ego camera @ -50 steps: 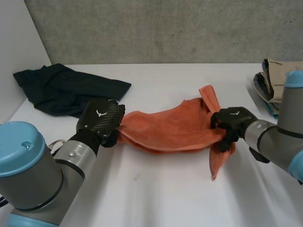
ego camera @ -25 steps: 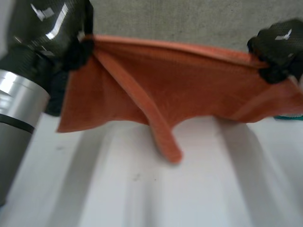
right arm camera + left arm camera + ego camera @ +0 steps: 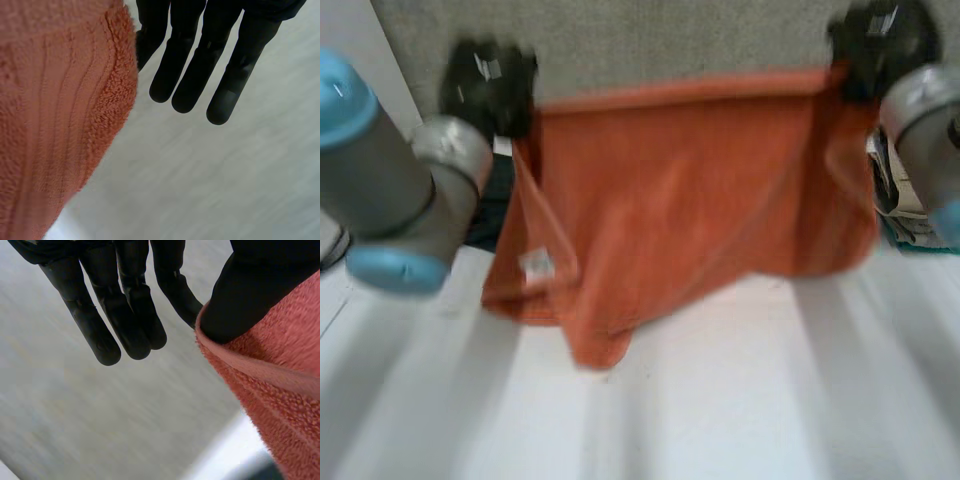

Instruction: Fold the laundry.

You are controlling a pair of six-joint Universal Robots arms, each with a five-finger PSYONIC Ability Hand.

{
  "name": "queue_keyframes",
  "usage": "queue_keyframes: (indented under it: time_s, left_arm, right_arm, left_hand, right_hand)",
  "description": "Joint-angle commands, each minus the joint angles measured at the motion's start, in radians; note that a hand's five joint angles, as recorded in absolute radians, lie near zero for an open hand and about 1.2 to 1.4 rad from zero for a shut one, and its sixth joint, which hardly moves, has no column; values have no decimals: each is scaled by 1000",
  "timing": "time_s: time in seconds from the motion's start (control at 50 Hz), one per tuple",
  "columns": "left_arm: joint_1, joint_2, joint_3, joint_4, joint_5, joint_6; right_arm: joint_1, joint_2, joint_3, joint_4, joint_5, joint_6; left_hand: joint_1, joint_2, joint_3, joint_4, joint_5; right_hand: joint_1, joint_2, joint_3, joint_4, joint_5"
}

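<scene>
An orange towel (image 3: 690,200) hangs spread in the air above the white table (image 3: 740,400), held by its two upper corners. My left hand (image 3: 485,85) pinches the left corner and my right hand (image 3: 875,40) pinches the right one. The top edge runs nearly taut between them; the lower edge sags, and a white label (image 3: 537,265) shows near the left side. In the left wrist view the thumb (image 3: 240,290) presses the towel (image 3: 280,405) while the other fingers (image 3: 125,315) stay straight. In the right wrist view the towel (image 3: 55,115) bunches beside straight fingers (image 3: 200,65).
A dark garment (image 3: 492,210) lies on the table behind the towel's left side. A stack of folded clothes (image 3: 905,215) sits at the right edge. A grey wall (image 3: 650,40) stands behind the table.
Both hands have raised the towel off the table and moved up and apart. The towel, crumpled a second ago, now hangs wider and flatter.
</scene>
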Motion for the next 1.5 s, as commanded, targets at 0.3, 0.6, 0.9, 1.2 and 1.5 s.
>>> queue_keyframes:
  time_s: [0.3,0.6,0.9,1.2,1.5]
  left_arm:
    - [-11,377,-287,191,-4,26]
    - [16,194,-775,246,116,23]
    - [144,272,-821,132,189,-8]
    - [421,355,-940,26,431,-94]
    - [434,46,-783,30,504,-78]
  right_arm:
    - [80,-116,134,-168,-8,49]
    - [49,-109,628,-16,-147,17]
    - [-75,-101,670,-22,-149,37]
    - [-125,-72,631,-22,-149,106]
    - [-125,-52,637,-23,-150,104]
  left_hand:
    - [245,198,202,193,234]
    - [245,198,202,193,234]
    - [-850,-897,-893,-901,-861]
    - [-363,-410,-406,-414,-374]
    - [-451,-497,-493,-502,-461]
  right_hand:
    - [280,218,208,198,212]
    - [280,218,208,198,212]
    - [280,218,208,198,212]
    - [280,218,208,198,212]
    - [280,218,208,198,212]
